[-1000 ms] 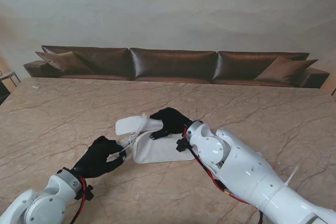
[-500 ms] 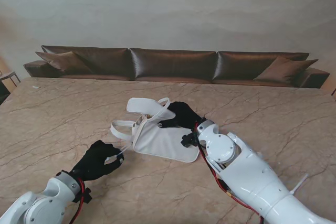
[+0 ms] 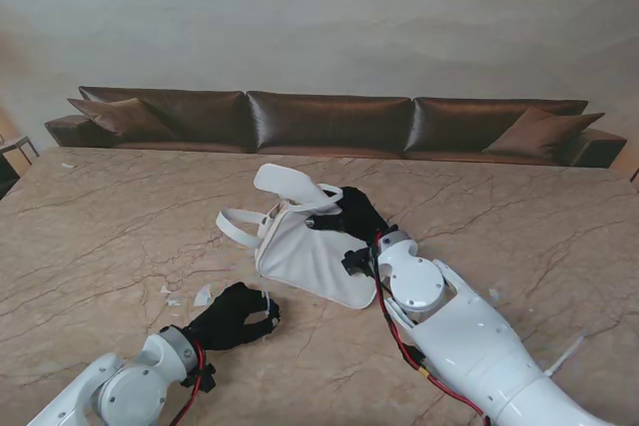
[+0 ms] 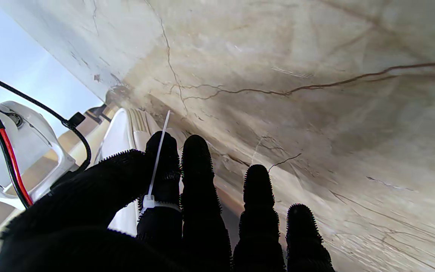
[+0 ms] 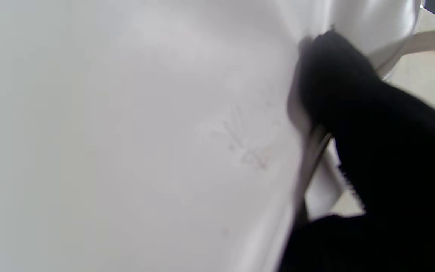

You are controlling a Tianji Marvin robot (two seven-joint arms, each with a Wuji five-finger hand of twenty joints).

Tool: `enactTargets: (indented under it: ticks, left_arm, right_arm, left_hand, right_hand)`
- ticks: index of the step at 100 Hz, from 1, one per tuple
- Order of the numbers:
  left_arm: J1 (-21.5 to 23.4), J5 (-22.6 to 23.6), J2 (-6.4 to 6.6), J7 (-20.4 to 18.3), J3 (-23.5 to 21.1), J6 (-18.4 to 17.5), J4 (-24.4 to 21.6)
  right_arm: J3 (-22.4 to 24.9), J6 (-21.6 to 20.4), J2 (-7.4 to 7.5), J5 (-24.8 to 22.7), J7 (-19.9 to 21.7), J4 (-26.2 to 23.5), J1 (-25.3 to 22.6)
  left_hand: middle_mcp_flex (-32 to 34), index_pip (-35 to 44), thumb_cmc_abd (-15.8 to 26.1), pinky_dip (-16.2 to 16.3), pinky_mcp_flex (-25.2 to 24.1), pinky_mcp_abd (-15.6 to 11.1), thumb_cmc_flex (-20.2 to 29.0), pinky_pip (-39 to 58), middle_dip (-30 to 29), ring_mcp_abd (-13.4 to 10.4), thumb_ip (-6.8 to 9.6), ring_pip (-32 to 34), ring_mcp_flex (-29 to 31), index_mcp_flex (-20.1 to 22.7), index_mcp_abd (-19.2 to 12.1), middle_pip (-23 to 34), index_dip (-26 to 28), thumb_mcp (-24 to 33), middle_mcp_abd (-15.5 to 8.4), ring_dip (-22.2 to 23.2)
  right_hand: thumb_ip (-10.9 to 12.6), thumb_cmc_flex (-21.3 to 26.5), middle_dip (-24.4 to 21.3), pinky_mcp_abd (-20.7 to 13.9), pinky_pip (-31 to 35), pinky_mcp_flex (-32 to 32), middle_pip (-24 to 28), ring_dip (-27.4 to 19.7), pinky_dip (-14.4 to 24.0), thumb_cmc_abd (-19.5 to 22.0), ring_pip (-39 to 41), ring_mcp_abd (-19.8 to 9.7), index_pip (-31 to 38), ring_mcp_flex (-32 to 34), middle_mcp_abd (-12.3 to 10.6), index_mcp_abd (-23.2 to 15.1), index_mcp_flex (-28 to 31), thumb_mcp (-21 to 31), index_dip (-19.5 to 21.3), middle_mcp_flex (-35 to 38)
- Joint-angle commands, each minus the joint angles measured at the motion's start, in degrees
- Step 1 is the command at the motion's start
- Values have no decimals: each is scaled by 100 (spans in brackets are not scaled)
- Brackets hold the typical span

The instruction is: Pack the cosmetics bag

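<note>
On the marble table [image 3: 519, 216], near its middle, the soft white cosmetics bag [image 3: 310, 256] is being held tipped up by the right hand [image 3: 354, 214], whose black fingers [image 5: 353, 98] are being pressed tight on its smooth cloth, as seen close up in the right wrist view only. Most clearly in the left wrist view is a thin white tie [image 4: 157, 162] being shown on the bumpy black glove of the left hand [image 3: 235, 318], which is being kept loosely spread and empty. Since a second ago, the bag is being lifted higher and farther away, and the left hand is being pulled back off its strap [image 3: 240, 226].
</note>
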Motion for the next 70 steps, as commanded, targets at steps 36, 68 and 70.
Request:
enactTargets:
  ticks: [36, 68, 70]
  left_arm:
    - [344, -272, -278, 718, -254, 476, -191]
    - [436, -555, -405, 1106, -423, 687, -263]
    - [437, -573, -410, 1118, -425, 693, -265]
  right_arm:
    - [142, -177, 58, -273, 162, 22, -9]
    - [350, -135, 162, -402, 269, -112, -156]
    - [357, -134, 165, -410, 269, -112, -161]
  left_hand:
    - [-1356, -1151, -860, 47, -32, 307, 31, 199, -2771, -17, -583, -780, 31, -1085, -60, -371, -1846, -179, 333, -1176]
    - [-1876, -2818, -265, -725, 418, 461, -176, 1830, -3428, 460, -915, -1105, 423, -2682, 1065, -556, -3115, -1958, 661, -2122]
    - [-1916, -2758, -268, -799, 395, 499, -204, 1893, -3434, 472, -927, -1113, 413, -2859, 1058, -541, -3059, -1965, 656, -2151]
  right_hand:
    - [981, 2193, 218, 23, 193, -46, 702, 228, 150, 2414, 875, -79, 1510, 631, -479, -2139, 1006, 2021, 543, 526]
    - [982, 2185, 220, 14, 208, -71, 703, 221, 163, 2405, 894, -80, 1493, 631, -479, -2135, 983, 2016, 527, 533]
    - [982, 2184, 220, 14, 208, -71, 703, 220, 162, 2403, 894, -80, 1491, 631, -479, -2135, 980, 2016, 526, 533]
